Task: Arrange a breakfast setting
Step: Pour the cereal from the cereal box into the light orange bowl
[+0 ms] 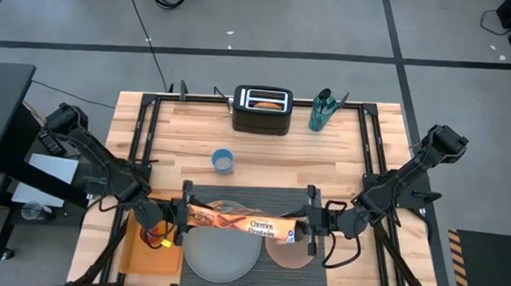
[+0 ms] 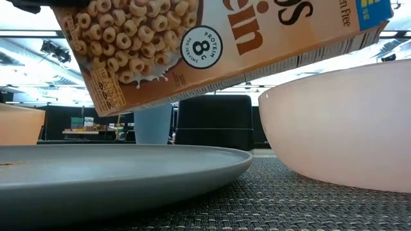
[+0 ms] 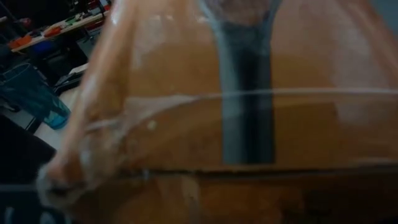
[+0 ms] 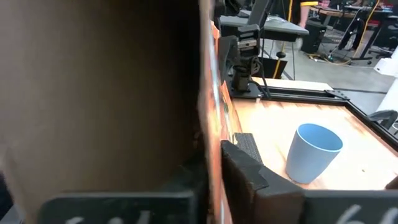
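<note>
You see the orange cereal box (image 1: 244,222) on its long edge in the air, stretched between the two arms, above the far edge of the pale grey plate (image 1: 220,257) and the pink bowl (image 1: 290,252). From the low camera the cereal box hangs tilted over both, touching neither. The plate and the bowl stand on the dark grey placemat (image 1: 261,198), the bowl at 3 o'clock from the plate, just beside it.

The left gripper (image 1: 178,213) is at the 9 o'clock end of the box, and the right gripper (image 1: 310,221) at the 3 o'clock end. The right fingers pinch the box, but for the left I cannot tell if the fingers pinch it or stand loose from it.

The small blue cup (image 1: 223,161) stands on the wooden counter (image 1: 342,156) at 12 o'clock from the plate. The black toaster (image 1: 262,109) is at the far edge, and a teal cup (image 1: 321,110) is at 3 o'clock from it
</note>
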Motion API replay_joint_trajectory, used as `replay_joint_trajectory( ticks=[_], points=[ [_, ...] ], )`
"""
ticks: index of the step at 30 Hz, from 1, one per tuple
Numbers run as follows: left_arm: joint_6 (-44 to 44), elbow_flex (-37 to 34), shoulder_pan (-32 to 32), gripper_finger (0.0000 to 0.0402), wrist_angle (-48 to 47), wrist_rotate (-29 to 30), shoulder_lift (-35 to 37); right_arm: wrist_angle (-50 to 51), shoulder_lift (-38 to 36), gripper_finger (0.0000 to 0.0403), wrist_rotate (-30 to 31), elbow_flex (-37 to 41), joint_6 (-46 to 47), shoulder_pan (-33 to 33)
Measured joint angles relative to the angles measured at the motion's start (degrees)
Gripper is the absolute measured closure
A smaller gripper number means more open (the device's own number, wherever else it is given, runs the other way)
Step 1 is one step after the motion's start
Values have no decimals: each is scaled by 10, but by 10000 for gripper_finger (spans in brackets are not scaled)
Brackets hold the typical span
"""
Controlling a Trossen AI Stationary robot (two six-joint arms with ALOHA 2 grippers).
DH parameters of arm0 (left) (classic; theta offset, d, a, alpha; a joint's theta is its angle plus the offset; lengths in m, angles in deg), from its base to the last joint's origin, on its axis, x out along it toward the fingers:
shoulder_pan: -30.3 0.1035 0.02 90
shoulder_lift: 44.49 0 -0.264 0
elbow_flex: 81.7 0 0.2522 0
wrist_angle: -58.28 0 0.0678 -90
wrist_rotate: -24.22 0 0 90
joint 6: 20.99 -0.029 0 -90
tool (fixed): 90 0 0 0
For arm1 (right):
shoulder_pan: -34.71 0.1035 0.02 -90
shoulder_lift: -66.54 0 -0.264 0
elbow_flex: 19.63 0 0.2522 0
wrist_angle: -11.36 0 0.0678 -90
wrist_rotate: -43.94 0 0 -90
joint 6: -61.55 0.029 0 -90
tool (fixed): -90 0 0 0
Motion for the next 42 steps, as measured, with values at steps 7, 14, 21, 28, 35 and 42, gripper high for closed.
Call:
replay_joint_trajectory(
  ticks=[7, 14, 21, 28, 35, 42],
  points=[
    [17, 0, 0, 225, -4, -1, 27, 51, -38, 287, 5, 0, 23, 23],
    [80, 30, 9, 226, -81, -53, 33, 128, -94, 252, 43, 0, 69, 54],
    [154, 142, 54, 227, -273, -143, 32, 171, -139, 252, 45, 0, 92, 92],
    [190, 209, 101, 227, -351, -235, 32, 247, -182, 252, 76, 0, 145, 149],
    [211, 292, 167, 228, -427, -323, -25, 300, -198, 252, 78, 0, 193, 176],
    [201, 421, 204, 228, -554, -382, -117, 303, -196, 252, 81, 0, 201, 198]
  ],
)
